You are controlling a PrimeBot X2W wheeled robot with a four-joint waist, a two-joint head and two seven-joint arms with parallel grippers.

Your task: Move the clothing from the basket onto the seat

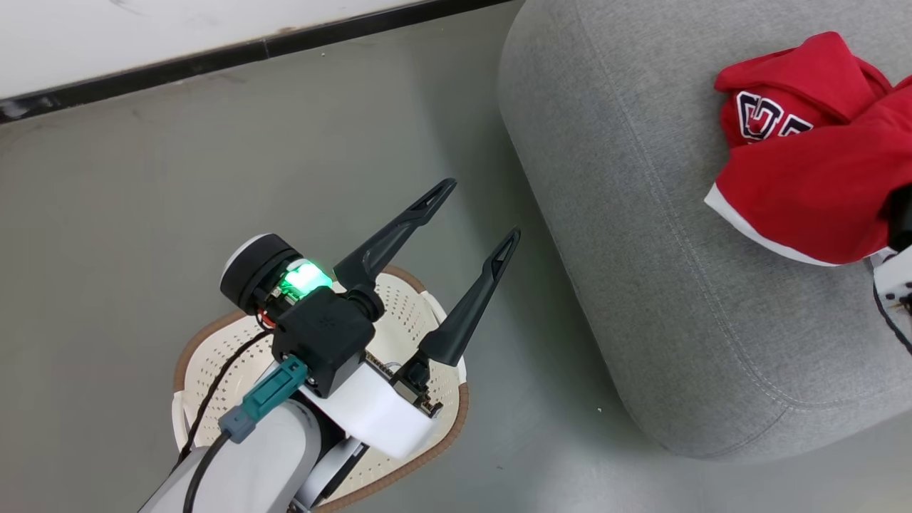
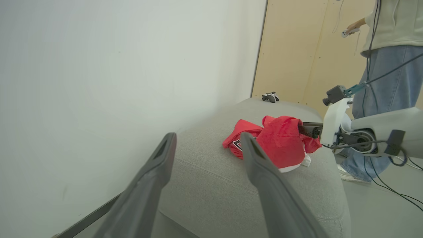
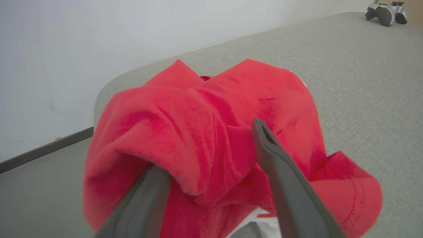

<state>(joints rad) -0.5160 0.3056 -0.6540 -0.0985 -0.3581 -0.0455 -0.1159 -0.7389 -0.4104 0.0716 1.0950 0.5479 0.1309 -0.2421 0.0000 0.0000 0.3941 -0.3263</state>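
Observation:
One red garment, the clothing (image 1: 812,178), lies bunched on the grey seat (image 1: 677,285); it shows block lettering (image 1: 769,117). In the right wrist view my right gripper (image 3: 208,145) stands open, its fingers spread, with red clothing (image 3: 211,109) draped between them and over the left fingertip. The left wrist view shows that gripper (image 2: 309,129) pushed into the clothing (image 2: 281,142) from the side. My left gripper (image 1: 482,209) hovers open and holds nothing, above the cream basket (image 1: 413,299) on the floor. The arm hides much of the basket's inside.
A game controller (image 3: 385,13) lies at the seat's far end. A person (image 2: 390,66) stands beyond the seat, holding a small controller, with cables trailing. A white wall with a black baseboard (image 1: 214,60) runs behind. Grey floor lies between basket and seat.

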